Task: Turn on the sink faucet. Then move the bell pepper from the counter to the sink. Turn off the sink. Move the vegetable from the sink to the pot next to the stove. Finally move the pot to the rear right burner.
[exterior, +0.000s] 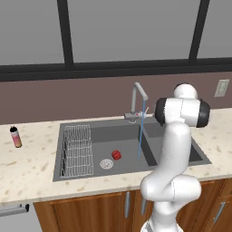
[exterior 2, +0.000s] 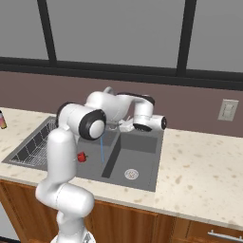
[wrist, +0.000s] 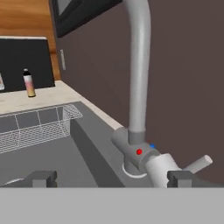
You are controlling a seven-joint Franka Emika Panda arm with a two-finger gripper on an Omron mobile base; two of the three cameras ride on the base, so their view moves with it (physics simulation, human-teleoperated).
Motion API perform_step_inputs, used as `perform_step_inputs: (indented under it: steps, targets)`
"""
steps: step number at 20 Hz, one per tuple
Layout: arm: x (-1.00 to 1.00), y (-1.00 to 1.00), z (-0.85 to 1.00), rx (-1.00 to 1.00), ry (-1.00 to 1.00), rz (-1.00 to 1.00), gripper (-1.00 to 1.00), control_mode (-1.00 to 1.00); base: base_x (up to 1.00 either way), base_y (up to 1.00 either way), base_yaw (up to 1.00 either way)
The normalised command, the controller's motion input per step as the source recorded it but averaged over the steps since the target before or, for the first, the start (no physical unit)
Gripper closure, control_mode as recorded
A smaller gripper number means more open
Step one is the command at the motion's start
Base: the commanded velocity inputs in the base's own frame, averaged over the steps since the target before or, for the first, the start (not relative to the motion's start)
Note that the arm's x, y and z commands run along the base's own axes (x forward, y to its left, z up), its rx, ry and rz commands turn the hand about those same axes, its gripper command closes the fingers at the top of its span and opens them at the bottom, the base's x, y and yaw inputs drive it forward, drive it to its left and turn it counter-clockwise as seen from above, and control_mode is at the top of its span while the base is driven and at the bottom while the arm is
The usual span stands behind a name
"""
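- Dark fingertips of the gripper (wrist: 112, 178) stand spread wide, pinching nothing, with the faucet (wrist: 136, 109) base and its pale lever between and just ahead of them.
- Water runs as a thin blue stream (exterior: 141, 131) from the spout into the sink (exterior: 190, 156), so the tap is on.
- The pepper (exterior: 116, 155) already lies in the left basin, near the round drain (exterior: 106, 164) and beside the wire rack (exterior: 77, 152).
- Judged from this, the step in hand is turning the faucet off.
- The next move calls for bringing a finger against the lever and pushing it back; whether a finger already touches it I cannot tell, as the tips sit low in the hand view.
- After that the pepper must be lifted out to the pot.
- The arm (exterior 2: 78, 142) reaches over the sink's back edge toward the wall.
- The counter (exterior 2: 204, 166) is beige speckled stone over wooden cabinets; a slim bottle (exterior: 16, 137) stands near its left end, well apart from the sink.
- Behind runs a brown wall with a socket (exterior 2: 229, 110) at right, and dark-framed windows above.
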Motion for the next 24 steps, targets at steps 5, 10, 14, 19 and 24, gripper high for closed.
perform_step_inputs:
  steps: [5,10,14,19,24]
  targets:
    - [0.26,0.00,-0.15,0.00,0.00,0.00,-1.00,-1.00,0.00,0.00,0.00]
    - [0.24,0.00,-0.15,0.00,0.00,0.00,-1.00,-1.00,0.00,0.00,0.00]
    - [0.24,0.00,-0.18,0.00,-0.02,0.00,-1.00,-1.00,0.00,0.00,0.00]
    - [0.21,0.00,-0.14,0.00,-0.04,0.01,-1.00,-1.00,0.00,0.00,0.00]
    - [0.20,0.00,-0.12,0.00,-0.04,0.02,-1.00,-1.00,0.00,0.00,0.00]
